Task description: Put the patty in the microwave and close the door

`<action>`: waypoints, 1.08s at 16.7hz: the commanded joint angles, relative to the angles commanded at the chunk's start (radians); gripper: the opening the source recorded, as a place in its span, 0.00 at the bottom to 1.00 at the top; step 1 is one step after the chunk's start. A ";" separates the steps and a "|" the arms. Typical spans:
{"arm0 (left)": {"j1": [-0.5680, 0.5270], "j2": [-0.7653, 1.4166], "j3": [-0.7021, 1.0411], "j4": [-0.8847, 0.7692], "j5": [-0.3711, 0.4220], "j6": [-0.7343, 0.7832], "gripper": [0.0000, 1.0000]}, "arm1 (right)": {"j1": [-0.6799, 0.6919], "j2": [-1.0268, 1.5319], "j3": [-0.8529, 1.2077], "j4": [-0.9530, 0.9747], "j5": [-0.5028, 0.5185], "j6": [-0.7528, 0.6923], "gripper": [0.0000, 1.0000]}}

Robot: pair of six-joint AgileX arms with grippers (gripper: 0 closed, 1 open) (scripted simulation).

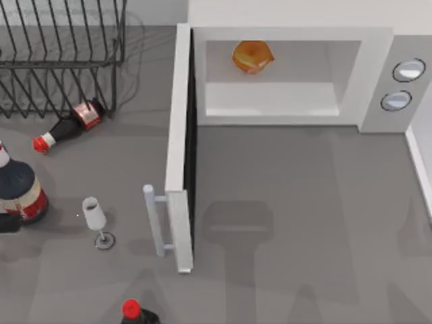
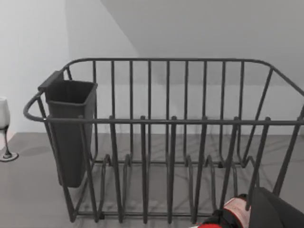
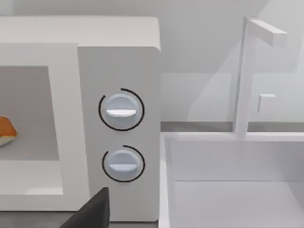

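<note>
One dark wedge (image 3: 92, 211) is poking into the right wrist view, perhaps part of the right gripper. I cannot tell how far that gripper is opening or whether it is holding anything, and the same goes for the left gripper. Just past the wedge, the microwave (image 1: 378, 74) is showing its two dials (image 3: 121, 110). The patty (image 1: 252, 57) is sitting inside the cavity, toward the back. The door (image 1: 177, 135) is standing wide open, its handle (image 1: 154, 223) facing the table's left. Further left, a glass (image 1: 94, 214) is standing upright and a bottle (image 1: 67, 127) is lying beside the rack (image 2: 166, 121).
</note>
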 joint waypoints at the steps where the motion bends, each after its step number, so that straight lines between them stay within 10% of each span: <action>1: 0.031 -0.001 0.012 -0.013 0.032 0.000 0.00 | 0.000 0.000 0.000 0.000 0.000 0.000 1.00; 18: 0.093 0.243 -0.002 0.245 0.095 0.003 0.00 | 0.000 0.000 0.000 0.000 0.000 0.000 1.00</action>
